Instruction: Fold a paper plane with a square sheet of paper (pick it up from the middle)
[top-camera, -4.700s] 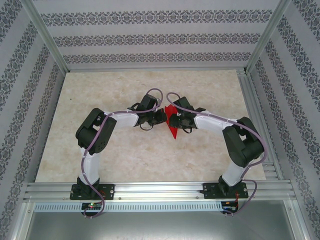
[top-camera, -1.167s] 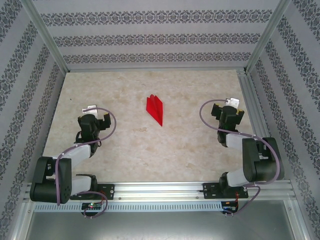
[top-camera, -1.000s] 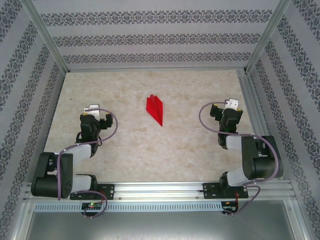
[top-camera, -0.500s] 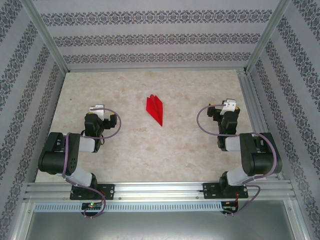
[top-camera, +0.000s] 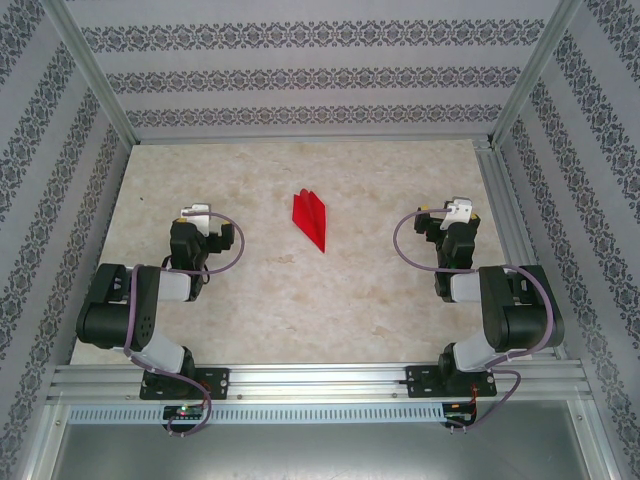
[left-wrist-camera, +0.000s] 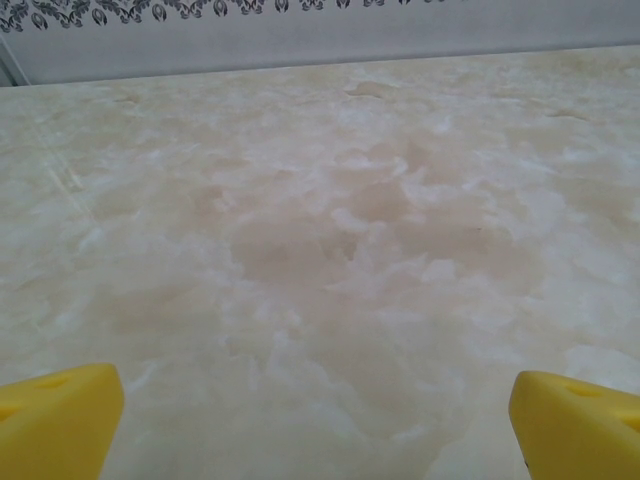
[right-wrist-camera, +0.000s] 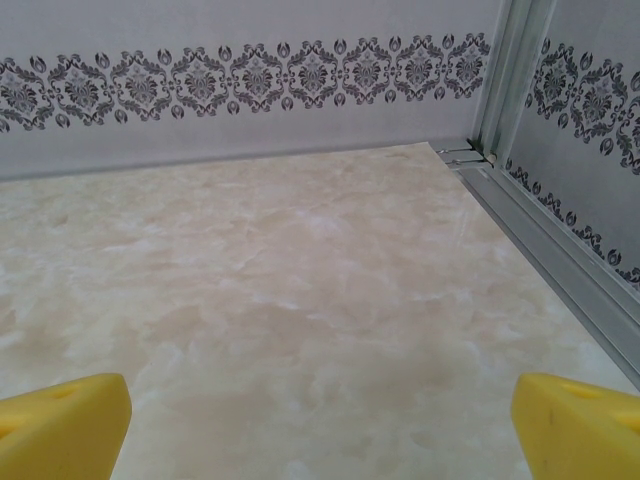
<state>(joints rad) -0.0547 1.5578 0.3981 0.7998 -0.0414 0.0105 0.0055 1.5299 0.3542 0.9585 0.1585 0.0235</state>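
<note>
Looks finished, with the paper plane (top-camera: 311, 220) folded on the table (top-camera: 260, 310), left gripper (top-camera: 200, 222) and right gripper (top-camera: 450, 216) wide apart, empty.

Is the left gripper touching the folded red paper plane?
Apart. The top external view shows bare beige table between the left gripper and the narrow, pointed red paper plane.

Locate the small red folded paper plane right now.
In the top view, the pointed red paper plane lies flat near the middle of the marbled table, roughly midway between the left gripper and the right gripper, touching neither.
</note>
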